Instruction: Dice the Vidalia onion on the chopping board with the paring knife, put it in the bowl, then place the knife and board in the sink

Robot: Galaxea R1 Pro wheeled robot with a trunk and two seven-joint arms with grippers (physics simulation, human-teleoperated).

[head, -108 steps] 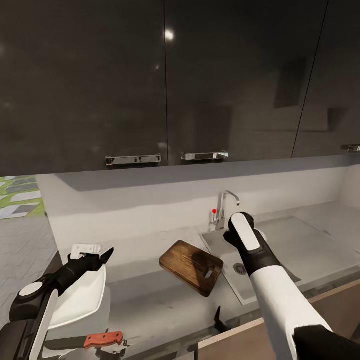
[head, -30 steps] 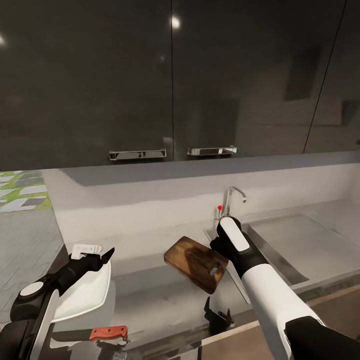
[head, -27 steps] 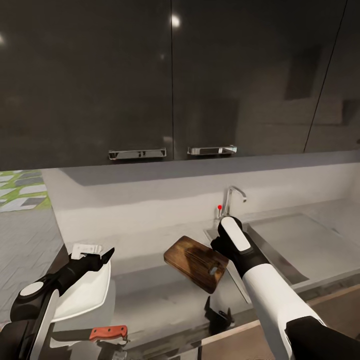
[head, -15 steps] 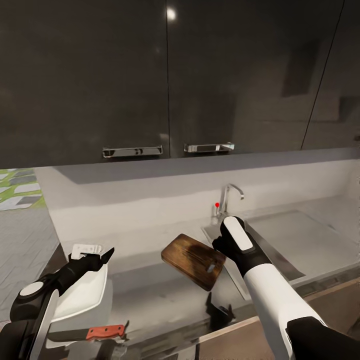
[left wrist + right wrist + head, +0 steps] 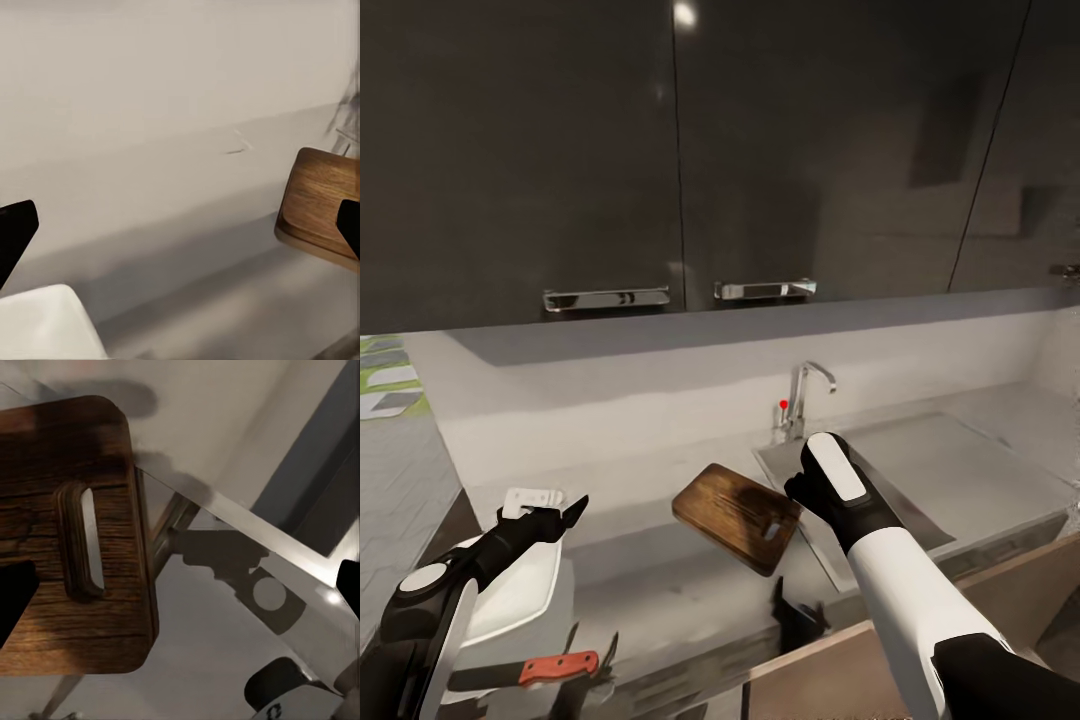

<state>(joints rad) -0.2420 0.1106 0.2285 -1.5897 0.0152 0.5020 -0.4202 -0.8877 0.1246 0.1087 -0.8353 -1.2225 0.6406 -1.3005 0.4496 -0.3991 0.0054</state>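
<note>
The dark brown chopping board [image 5: 732, 513] lies on the countertop [image 5: 660, 600], its handle-slot end at the sink [image 5: 920, 470] rim. My right gripper [image 5: 802, 493] hovers at that end, and in the right wrist view it [image 5: 180, 592] is open over the slot [image 5: 82, 544] and the sink rim. The white bowl [image 5: 515, 600] sits at the left under my open left gripper [image 5: 565, 513]. The left wrist view shows this gripper [image 5: 180, 225] with the bowl [image 5: 45, 326] and the board [image 5: 322, 202]. The paring knife [image 5: 555, 667] lies near the front edge. The Vidalia onion is out of view.
A chrome faucet [image 5: 803, 395] with a red-tipped lever stands behind the sink. Dark upper cabinets [image 5: 660, 150] with chrome handles hang overhead. A small dark shape [image 5: 797, 622] sits at the counter's front edge, above a brown cabinet front [image 5: 920, 630].
The camera has shifted, sliding the whole scene left. Over the last seconds my right gripper moved from above the sink basin to the board's handle end. The left arm has not moved.
</note>
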